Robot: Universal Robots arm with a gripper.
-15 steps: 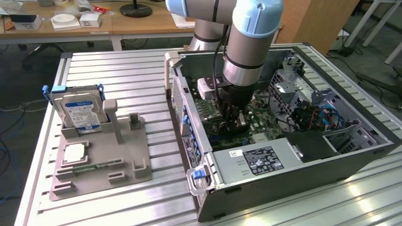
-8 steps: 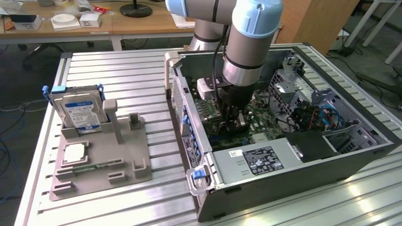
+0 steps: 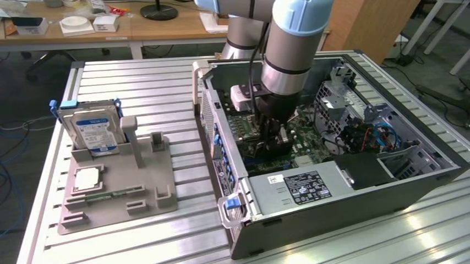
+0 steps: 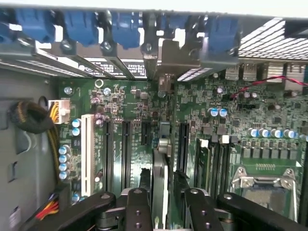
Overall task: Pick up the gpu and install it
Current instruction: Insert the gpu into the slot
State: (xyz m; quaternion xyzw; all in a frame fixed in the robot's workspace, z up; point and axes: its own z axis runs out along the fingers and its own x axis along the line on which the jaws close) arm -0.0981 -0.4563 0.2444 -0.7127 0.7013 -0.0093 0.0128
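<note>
Spanning the whole scene, a ribbed silver aluminium table (image 3: 147,82) carries everything else. On the exterior view's right lies an open dark grey metal computer case (image 3: 411,187), its green motherboard (image 4: 130,101) exposed. A grey and pale blue robot arm (image 3: 294,44) reaches straight down into the case. On the exterior view's left sits a flat grey plastic parts tray (image 3: 147,176). A silver hard drive with a blue label (image 3: 92,129) stands upright at the tray's far end.

The gpu (image 4: 160,168), a thin black circuit card seen edge-on in the wrist view, stands upright on the motherboard among the long expansion slots, its far end towards the case's rear bracket openings. The black gripper (image 3: 272,144) sits directly over the card, straddling it (image 4: 167,192); whether it clamps the card or is loose around it I cannot tell. A small square silver CPU chip (image 3: 87,179) lies flat on the tray.
</note>
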